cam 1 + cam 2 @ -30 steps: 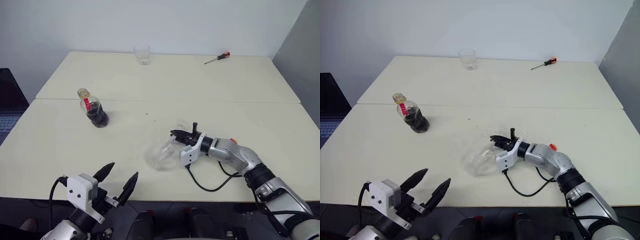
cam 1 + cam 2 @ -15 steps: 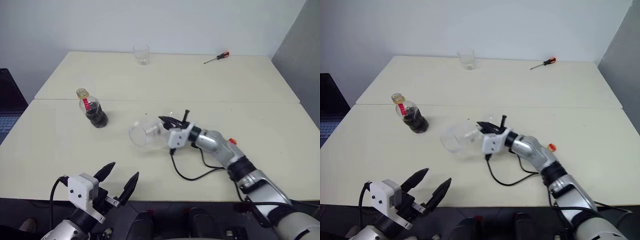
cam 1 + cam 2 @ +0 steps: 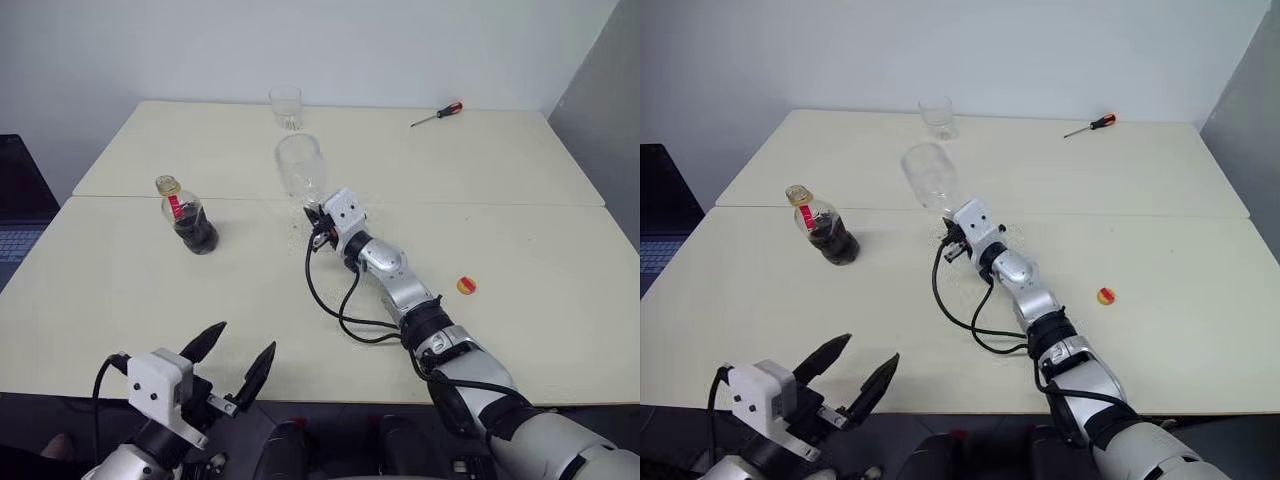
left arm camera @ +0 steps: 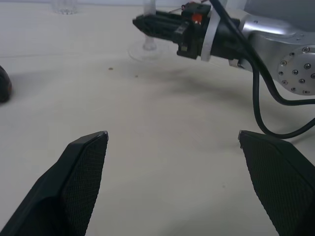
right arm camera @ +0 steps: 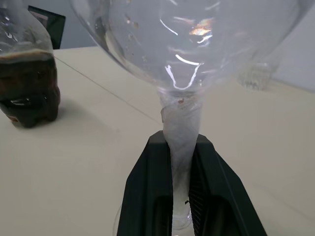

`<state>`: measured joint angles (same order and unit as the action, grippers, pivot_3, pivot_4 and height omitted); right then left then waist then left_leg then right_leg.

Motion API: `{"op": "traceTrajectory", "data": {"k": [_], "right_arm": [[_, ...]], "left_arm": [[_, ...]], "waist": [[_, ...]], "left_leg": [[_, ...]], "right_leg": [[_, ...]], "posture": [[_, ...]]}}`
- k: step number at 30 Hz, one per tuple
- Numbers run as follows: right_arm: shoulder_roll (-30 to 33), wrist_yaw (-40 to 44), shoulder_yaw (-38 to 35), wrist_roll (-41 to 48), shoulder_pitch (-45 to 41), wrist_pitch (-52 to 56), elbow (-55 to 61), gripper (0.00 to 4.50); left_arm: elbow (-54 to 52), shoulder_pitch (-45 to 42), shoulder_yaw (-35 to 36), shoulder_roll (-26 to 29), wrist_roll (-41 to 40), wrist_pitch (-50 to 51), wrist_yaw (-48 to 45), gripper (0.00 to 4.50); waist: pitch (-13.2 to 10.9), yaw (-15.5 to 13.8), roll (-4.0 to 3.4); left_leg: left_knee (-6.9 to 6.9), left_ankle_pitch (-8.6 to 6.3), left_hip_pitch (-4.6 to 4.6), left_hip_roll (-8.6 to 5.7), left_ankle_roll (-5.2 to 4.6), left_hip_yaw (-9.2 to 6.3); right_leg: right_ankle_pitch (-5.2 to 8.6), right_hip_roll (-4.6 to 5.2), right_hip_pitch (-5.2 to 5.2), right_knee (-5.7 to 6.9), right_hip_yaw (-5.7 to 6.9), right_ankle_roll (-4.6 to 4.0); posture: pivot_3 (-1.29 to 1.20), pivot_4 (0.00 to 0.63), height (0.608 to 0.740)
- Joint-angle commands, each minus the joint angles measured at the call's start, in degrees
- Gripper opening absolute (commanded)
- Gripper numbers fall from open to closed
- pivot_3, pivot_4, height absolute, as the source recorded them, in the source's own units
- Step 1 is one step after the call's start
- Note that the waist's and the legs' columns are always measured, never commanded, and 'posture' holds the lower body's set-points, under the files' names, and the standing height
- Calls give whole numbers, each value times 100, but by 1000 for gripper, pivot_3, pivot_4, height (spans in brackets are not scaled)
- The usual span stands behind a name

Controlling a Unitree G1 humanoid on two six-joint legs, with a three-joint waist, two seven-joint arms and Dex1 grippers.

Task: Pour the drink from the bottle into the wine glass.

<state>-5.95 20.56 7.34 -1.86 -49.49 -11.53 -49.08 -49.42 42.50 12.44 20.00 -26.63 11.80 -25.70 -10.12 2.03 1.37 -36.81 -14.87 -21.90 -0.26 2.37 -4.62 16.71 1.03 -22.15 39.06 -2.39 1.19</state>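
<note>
The wine glass (image 3: 300, 165) is held nearly upright near the table's middle, its bowl empty. My right gripper (image 3: 314, 216) is shut on its thin stem (image 5: 181, 129), reaching in level from the right. The bottle (image 3: 186, 216) stands to the left of the glass, apart from it, with the dark drink (image 5: 27, 86) filling its lower half. Low at the near table edge, my left gripper (image 3: 236, 360) hangs open with nothing between its fingers (image 4: 83, 167).
A short clear tumbler (image 3: 286, 107) stands at the table's far edge and a red-handled screwdriver (image 3: 436, 114) lies at the far right. A small yellow-and-red round thing (image 3: 466, 286) rests right of my right arm. A laptop (image 3: 15, 210) sits off the table's left side.
My right gripper has rolled the wine glass from lying on its side to nearly upright and carried it away from me and to the left. The left gripper has stayed put.
</note>
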Motion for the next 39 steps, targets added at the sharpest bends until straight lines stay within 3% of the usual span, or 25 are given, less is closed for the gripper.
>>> {"op": "traceTrajectory", "data": {"k": [1, 23, 24, 27, 34, 39], "right_arm": [[-4, 98, -214, 269, 52, 186, 163, 142], [261, 268, -253, 233, 552, -30, -204, 142], [269, 276, -260, 243, 550, -23, -194, 863], [314, 356, -228, 241, 568, -13, -151, 1738], [601, 790, -57, 270, 1215, 292, 850, 4316], [1028, 1072, 28, 441, 2141, 1134, 2685, 4473]], "left_arm": [[-253, 21, 243, 20, -63, -139, 10, 4500], [-449, -184, 744, 233, -461, 87, 24, 4500], [-452, -186, 745, 237, -465, 89, 25, 4500], [-465, -187, 742, 242, -474, 98, 22, 4500], [-473, -165, 675, 216, -440, 97, 44, 4500], [-447, -150, 659, 183, -408, 62, 50, 4500]], "waist": [[-1, 1, -1], [2, 9, -1], [2, 6, -1], [1, 2, -2], [0, 7, -3], [1, -25, -2]], "left_leg": [[0, 0, -1, 0, 0, 1], [-1, 0, 3, -2, 0, 2], [-1, 0, 3, -2, 0, 2], [-2, 0, 2, -2, 0, 2], [1, 0, 1, 0, 0, 3], [-1, 0, -1, -4, 0, -2]], "right_leg": [[0, 0, -1, 0, 1, 0], [0, -2, 7, 0, 5, 0], [0, -2, 7, 0, 5, 0], [0, -1, 7, -1, 5, 0], [0, -3, 6, -2, 3, 0], [1, 1, 9, -5, 6, 2]], "posture": [[0, 150, 740], [0, 150, 740], [0, 150, 740], [0, 150, 740], [0, 150, 740], [0, 150, 740]]}}
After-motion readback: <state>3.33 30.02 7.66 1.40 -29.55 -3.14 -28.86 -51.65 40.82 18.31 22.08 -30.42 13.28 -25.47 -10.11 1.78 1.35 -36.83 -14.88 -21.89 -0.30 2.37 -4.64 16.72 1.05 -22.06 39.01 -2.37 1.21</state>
